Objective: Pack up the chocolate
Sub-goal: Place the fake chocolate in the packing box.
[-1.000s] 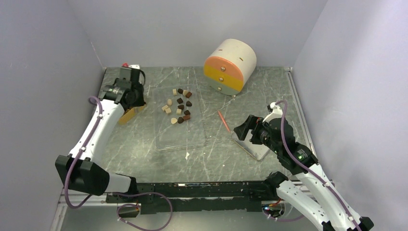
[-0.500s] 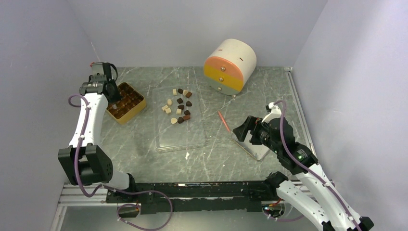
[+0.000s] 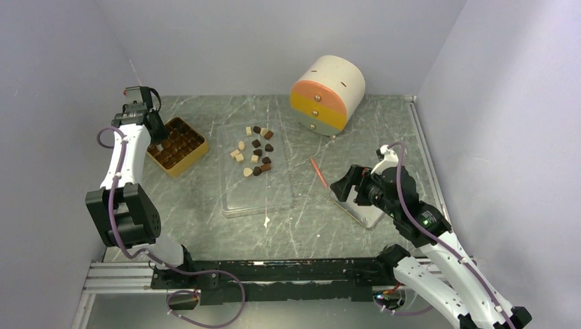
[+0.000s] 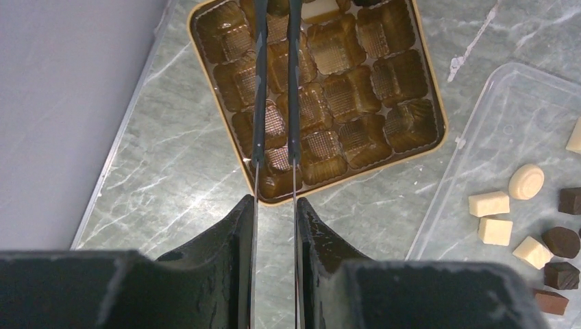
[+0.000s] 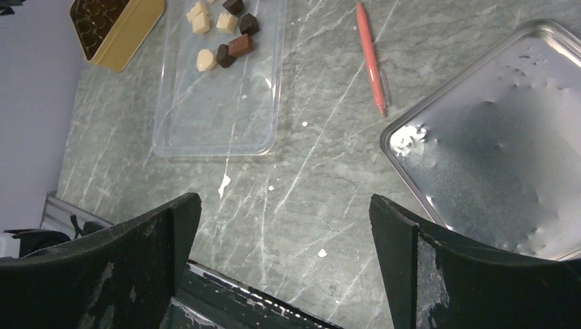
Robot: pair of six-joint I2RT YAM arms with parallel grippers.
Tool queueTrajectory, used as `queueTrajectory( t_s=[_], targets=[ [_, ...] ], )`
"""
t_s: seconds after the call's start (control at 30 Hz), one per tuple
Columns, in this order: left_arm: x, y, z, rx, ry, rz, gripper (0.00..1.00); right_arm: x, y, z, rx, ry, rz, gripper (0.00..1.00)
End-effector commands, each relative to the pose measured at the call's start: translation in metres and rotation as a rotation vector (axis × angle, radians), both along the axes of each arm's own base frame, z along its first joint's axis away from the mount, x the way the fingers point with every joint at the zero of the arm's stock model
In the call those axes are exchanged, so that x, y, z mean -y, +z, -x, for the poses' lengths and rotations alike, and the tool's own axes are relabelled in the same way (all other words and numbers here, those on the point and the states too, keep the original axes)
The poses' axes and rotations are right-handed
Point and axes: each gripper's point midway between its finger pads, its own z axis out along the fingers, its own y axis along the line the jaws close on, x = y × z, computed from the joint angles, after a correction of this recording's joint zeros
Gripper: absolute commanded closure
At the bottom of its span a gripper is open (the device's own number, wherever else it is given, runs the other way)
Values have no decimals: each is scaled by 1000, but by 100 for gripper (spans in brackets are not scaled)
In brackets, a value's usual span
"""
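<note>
On clear tray: fifteen chocolates

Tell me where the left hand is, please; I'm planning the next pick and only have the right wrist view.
Observer: The left hand hovers over the golden compartmented tray, its thin prongs narrowly apart with nothing between them.
Operator: Anything packed yet?
Observer: One cream chocolate sits in a far-row compartment; the compartments nearer the hand look empty.
Operator: How many are loose?
Observer: About fifteen chocolates lie on the clear tray, in its far half.
</note>
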Motion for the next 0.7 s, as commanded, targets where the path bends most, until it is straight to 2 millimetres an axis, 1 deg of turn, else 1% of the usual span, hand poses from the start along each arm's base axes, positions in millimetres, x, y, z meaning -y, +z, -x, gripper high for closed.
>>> queueTrajectory(
  t_s=[0.0, 0.3, 0.47, 0.67],
  targets=[
    [-1, 20, -22, 110, -5, 10, 78, -4, 22, -7, 68, 4, -27, 1],
    [-8, -4, -21, 64, 12, 0, 75, -3, 28, -7, 77, 3, -28, 1],
    [-11, -8, -22, 48, 21, 0, 74, 0, 30, -5, 80, -9, -25, 1],
    [-10, -9, -23, 51, 15, 14, 70, 5, 32, -2, 88, -21, -25, 1]
  ],
)
